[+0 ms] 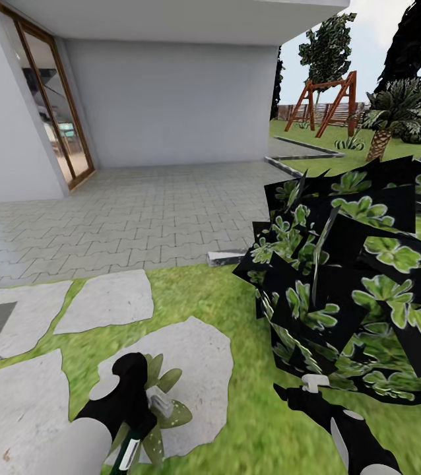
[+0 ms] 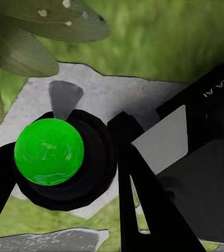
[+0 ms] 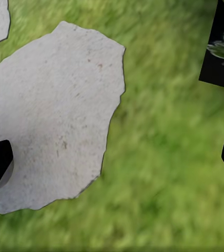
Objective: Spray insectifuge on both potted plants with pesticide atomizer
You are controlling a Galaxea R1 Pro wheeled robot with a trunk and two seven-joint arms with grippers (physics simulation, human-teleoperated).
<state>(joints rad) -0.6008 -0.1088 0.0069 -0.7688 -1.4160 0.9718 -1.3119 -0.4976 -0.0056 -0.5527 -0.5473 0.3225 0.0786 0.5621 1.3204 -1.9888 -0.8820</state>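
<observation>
Left wrist view, writing: partial letters "XEA AI" in white on the black arm housing.
Left gripper: black fingers clamped on the pesticide atomizer, whitish nozzle head poking out.
Potted plant: dull-green pointed rosette under that hand, on a stepping stone.
Right gripper: fingers spread, nothing held, over open lawn.
Bush: dark, blocky leaves crowding the right gripper.
Patio: grey interlocking pavers.
</observation>
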